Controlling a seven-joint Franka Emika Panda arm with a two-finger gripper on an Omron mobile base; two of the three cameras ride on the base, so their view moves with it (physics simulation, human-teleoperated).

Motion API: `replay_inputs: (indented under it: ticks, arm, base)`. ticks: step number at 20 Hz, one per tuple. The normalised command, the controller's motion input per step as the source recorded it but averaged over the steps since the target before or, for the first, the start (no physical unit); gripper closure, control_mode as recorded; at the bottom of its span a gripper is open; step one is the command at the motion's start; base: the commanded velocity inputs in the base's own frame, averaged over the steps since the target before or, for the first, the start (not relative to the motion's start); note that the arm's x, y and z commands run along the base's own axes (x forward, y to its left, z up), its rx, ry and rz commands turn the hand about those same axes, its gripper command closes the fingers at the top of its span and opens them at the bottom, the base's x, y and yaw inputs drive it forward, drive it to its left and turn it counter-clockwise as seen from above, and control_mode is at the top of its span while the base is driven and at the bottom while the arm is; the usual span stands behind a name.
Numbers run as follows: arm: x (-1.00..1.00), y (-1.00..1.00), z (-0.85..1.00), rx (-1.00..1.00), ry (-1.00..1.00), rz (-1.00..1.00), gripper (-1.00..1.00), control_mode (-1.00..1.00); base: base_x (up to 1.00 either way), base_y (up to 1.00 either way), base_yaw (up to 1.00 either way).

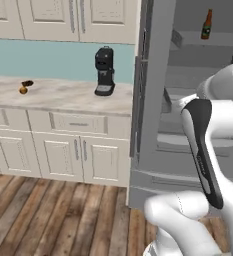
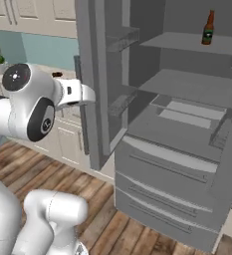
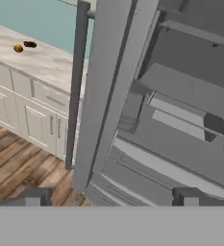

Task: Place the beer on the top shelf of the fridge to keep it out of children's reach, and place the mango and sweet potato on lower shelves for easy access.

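The beer stands upright on the top shelf of the open fridge, towards the right. On the marble counter, far left of the fridge, the round orange mango lies beside the dark sweet potato. My gripper is open and empty, hanging in front of the fridge door's edge, well away from both. The lower shelves are bare.
The open grey door with its long bar handle stands between the counter and the fridge interior. A black coffee machine sits on the counter near the door. Beige cupboards run below, over a wooden floor.
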Motion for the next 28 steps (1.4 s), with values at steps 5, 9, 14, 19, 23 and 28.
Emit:
replay_inputs:
  ticks: [5, 9, 14, 19, 23, 28]
  arm:
    - [0.0, 0.0, 0.0, 0.0, 0.0, 0.0, -1.0, 1.0]
    - [0.0, 0.0, 0.0, 0.0, 0.0, 0.0, -1.0, 1.0]
    - [0.0, 0.0, 0.0, 0.0, 0.0, 0.0, -1.0, 1.0]
    - [0.0, 0.0, 0.0, 0.0, 0.0, 0.0, -1.0, 1.0]
    - [0.0, 0.0, 0.0, 0.0, 0.0, 0.0, -1.0, 1.0]
    - [0.0, 0.0, 0.0, 0.0, 0.0, 0.0, -1.0, 1.0]
  base:
    - [0.11, 1.0, 0.29]
    - [0.33, 1.0, 0.23]
    - [0.7, 0.94, 0.1]
    - [0.94, 0.54, -0.02]
    - [1.0, 0.45, -0.04]
    - [1.0, 0.36, -0.05]
